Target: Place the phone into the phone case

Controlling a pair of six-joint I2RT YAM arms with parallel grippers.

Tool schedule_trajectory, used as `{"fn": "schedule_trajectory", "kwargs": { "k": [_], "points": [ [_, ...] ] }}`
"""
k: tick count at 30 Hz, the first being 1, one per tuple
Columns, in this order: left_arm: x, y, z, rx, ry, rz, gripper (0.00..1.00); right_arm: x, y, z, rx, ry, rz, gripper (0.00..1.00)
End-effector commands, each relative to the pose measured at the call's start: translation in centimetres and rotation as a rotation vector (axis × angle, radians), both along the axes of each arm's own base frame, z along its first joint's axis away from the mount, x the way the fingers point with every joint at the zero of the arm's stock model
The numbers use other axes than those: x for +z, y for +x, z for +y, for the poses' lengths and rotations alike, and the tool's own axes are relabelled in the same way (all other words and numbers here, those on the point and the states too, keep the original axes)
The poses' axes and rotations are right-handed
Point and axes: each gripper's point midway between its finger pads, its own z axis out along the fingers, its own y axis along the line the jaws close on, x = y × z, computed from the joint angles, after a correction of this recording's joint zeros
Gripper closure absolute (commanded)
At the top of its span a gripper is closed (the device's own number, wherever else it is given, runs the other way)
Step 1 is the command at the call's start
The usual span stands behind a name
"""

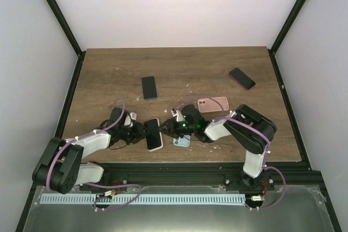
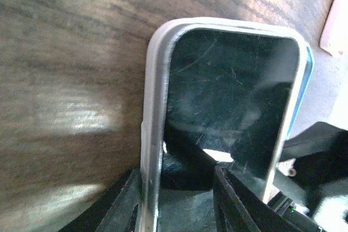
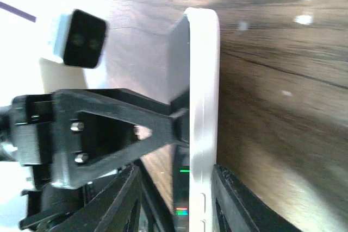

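A phone with a dark screen [image 1: 154,134] [image 2: 228,91] sits inside a white phone case [image 2: 154,107] [image 3: 204,80], tilted up on its long edge at the table's near middle. My left gripper [image 1: 140,132] [image 2: 179,183] points at the screen, partly open. One finger [image 2: 128,205] is outside the case's long edge and the other [image 2: 239,205] is over the screen. My right gripper [image 1: 168,129] [image 3: 174,183] is partly open. The case's back lies against its right finger [image 3: 234,199]; its left finger [image 3: 128,199] stands apart.
A light blue phone or case [image 1: 182,142] lies under the right gripper. A pink case [image 1: 212,104] lies behind it. A black phone [image 1: 149,87] lies at mid-table and a dark one [image 1: 242,78] at the far right. Black frame posts flank the table.
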Motion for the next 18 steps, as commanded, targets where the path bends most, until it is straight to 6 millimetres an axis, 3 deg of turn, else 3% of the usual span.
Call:
{"fn": "schedule_trajectory", "kwargs": {
  "k": [1,11,18],
  "points": [
    [-0.3,-2.5,-0.3,-0.049,-0.020,0.081,0.61,6.7,-1.4,3.3,0.132,0.211,-0.138,0.63],
    [-0.3,-2.7,-0.4,-0.051,-0.043,0.073,0.74,3.9,-1.5,4.0,0.157,0.097,-0.107,0.63],
    [-0.6,-2.9,-0.4,-0.050,-0.042,0.081,0.77,5.8,-2.5,4.7,0.214,0.219,-0.113,0.64]
  ]
}}
